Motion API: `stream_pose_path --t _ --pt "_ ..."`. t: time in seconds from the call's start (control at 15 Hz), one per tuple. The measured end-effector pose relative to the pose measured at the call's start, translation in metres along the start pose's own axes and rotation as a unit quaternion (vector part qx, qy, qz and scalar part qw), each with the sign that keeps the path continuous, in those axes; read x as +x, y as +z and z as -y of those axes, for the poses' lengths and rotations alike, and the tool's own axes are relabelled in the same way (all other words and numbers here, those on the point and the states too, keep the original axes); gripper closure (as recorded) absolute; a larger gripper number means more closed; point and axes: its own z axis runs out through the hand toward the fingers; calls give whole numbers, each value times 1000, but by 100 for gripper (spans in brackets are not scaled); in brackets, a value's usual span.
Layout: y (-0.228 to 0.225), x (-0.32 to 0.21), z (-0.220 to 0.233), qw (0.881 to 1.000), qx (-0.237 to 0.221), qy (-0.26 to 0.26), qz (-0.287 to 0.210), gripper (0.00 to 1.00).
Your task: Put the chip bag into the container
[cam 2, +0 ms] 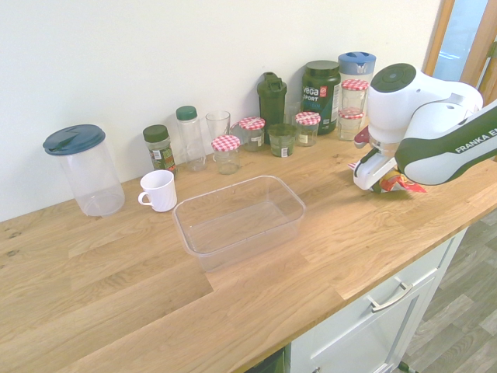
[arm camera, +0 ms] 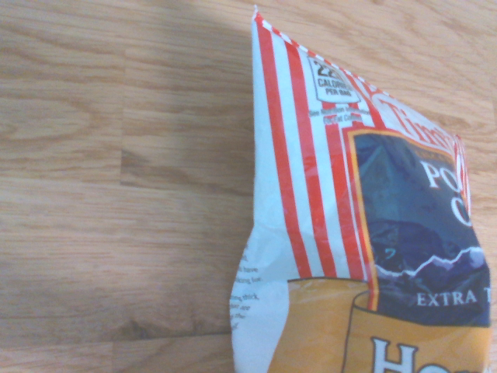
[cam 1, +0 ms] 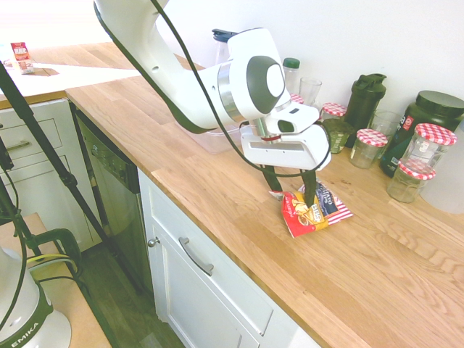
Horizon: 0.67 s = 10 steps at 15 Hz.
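Apparently, container [cam 2: 239, 216] without contents

A: In the second exterior view the arm covers most of the chip bag [cam 2: 404, 184]; only a red and yellow corner pokes out beneath it.

B: And the end effector [cam 2: 371, 180] there? I cannot see its fingers.

A: Hidden behind the white housing. In the first exterior view the container [cam 1: 217, 138] is nearly all behind the arm too.

B: The wrist view cuts the bag [arm camera: 365, 233] off at two picture edges, so the brand name reads only in part.

A: The small print beside its stripes is too blurred to read.
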Motion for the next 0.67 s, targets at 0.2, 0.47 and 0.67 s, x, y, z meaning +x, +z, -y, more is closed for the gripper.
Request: stream_pose_path --t 0.2,0.47,0.67 --pt "1 -1 1 1000 -1 -2 1 100" --pt "-2 -7 9 1000 4 -7 2 100" --pt "-5 -10 14 1000 9 -5 7 100"
